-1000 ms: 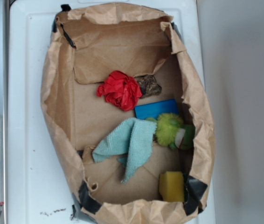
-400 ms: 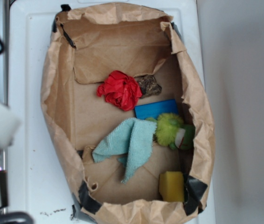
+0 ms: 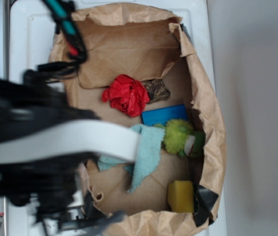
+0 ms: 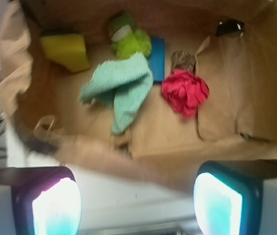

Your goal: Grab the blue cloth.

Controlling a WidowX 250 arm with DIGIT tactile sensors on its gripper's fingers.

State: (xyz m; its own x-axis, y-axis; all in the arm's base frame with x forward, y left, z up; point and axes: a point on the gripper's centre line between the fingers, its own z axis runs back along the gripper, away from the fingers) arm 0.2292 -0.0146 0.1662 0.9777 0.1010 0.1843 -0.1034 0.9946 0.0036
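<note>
The blue cloth [image 3: 149,147] is a pale teal terry towel, crumpled on the floor of the brown paper bag [image 3: 211,115]. My blurred arm [image 3: 55,140] reaches in from the left and hides the cloth's left part. In the wrist view the blue cloth [image 4: 121,88] lies in the bag's middle, well ahead of my gripper [image 4: 137,203]. The gripper is open, its two fingers wide apart with nothing between them. It hovers above the white surface just outside the bag's near wall [image 4: 177,156].
Around the cloth lie a red fabric ball [image 3: 126,95], a brown lump [image 3: 156,90], a flat bright-blue rectangle [image 3: 164,114], a green plush toy [image 3: 180,136] and a yellow sponge [image 3: 180,195]. The bag's crumpled walls stand up on all sides.
My arm has swung in from the left edge over the bag's left side and now covers part of the cloth. The things in the bag have not moved.
</note>
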